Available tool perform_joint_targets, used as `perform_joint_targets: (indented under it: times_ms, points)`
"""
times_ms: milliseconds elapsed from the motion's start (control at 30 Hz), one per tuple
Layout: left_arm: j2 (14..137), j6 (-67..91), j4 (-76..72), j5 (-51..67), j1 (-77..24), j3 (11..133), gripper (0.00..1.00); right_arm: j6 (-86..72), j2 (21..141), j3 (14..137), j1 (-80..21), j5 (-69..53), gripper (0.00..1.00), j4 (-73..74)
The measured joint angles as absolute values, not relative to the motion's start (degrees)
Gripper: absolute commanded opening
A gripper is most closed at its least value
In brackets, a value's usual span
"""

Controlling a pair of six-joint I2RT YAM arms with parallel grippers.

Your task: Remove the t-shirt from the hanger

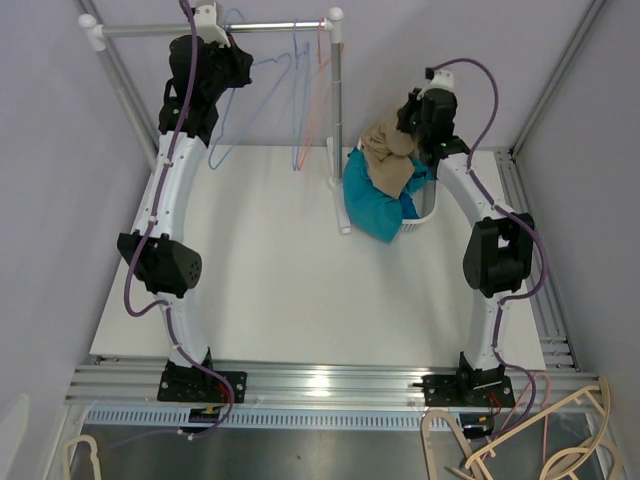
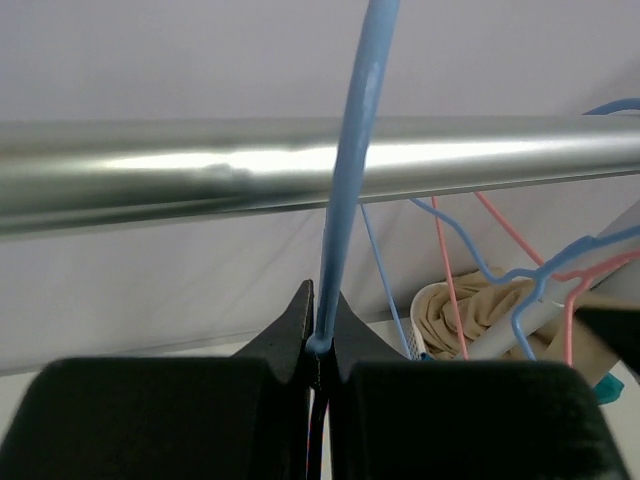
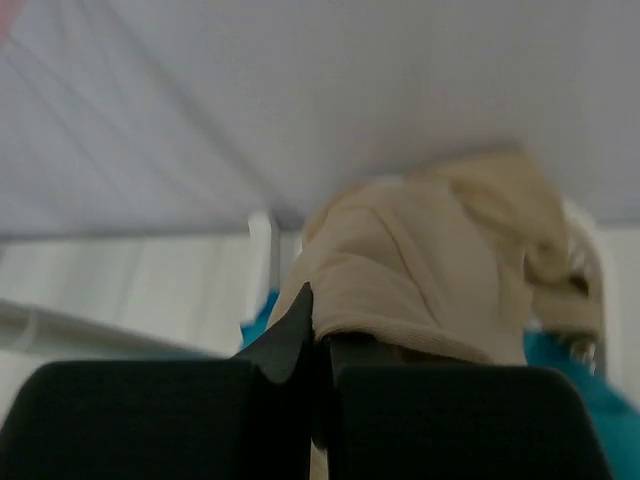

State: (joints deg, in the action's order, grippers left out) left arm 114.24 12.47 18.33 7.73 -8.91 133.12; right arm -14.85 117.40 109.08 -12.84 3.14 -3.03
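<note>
basket (image 1: 427, 217) mostly buried, t-shirt (image 3: 430, 270) blurred

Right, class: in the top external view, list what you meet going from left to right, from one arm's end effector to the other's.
left end effector, gripping the held blue hanger → loose blue hanger → pink hanger → rack post → beige t-shirt → right end effector, gripping that shirt

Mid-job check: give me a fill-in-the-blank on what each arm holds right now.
The hanger pinched by the left fingers is ____.
The right fingers are shut on a beige ____.
Beneath it, teal cloth spills from a white ____.
Missing: blue; t-shirt; basket.
</note>
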Motion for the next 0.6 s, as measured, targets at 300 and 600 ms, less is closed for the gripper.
perform_joint_targets:
  times_ms: [300, 600]
  points:
    - [114.2, 11.4, 17.0, 7.7, -11.1, 133.6, 0.01, -15.8, 116.8, 103.3, -17.8, 4.9, 0.00, 21.0]
    - [114.3, 10.3, 16.8, 6.2, -12.7, 133.6, 0.01, -15.0, 121.2, 102.8, -17.1, 4.3, 0.00, 34.2]
